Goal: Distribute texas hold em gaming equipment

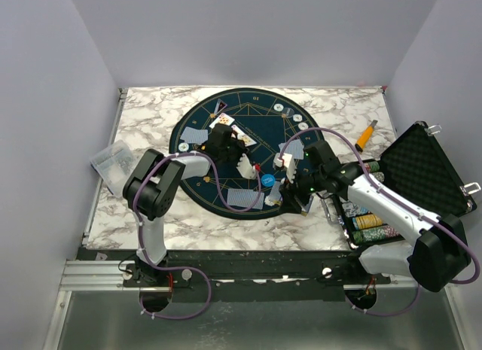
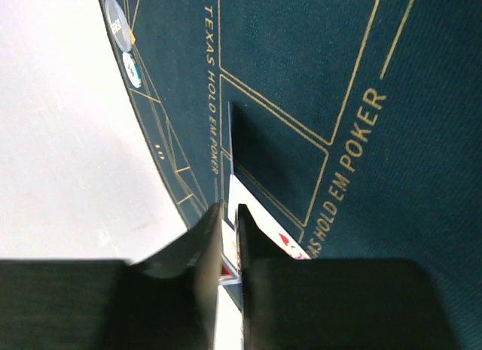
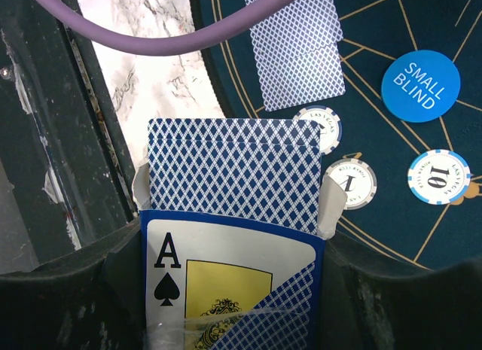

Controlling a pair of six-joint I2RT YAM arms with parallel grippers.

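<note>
On the round dark green poker mat [image 1: 260, 109] lie face-down blue-backed cards [image 1: 196, 134], face-up cards [image 1: 223, 120] and a blue button disc [image 1: 269, 178]. My left gripper [image 2: 228, 214] hovers low over the mat [image 2: 301, 79], its jaws a narrow slit apart. A face-up card with red pips [image 2: 260, 211] lies flat just beneath its tips. My right gripper [image 3: 233, 278] is shut on an open card box [image 3: 226, 290] printed with an ace of spades. The blue-backed deck [image 3: 233, 169] sticks out of the box. Beyond it I see a face-down pair [image 3: 297, 49], the "SMALL BLIND" disc [image 3: 420, 85] and whitish chips [image 3: 349, 183].
An open black foam-lined case [image 1: 422, 169] with rows of chips [image 1: 369, 222] stands at the right. An orange-handled tool [image 1: 366, 134] lies behind it. A clear plastic bag [image 1: 111, 158] sits at the left table edge. Two chips [image 2: 120, 30] rest at the mat's rim.
</note>
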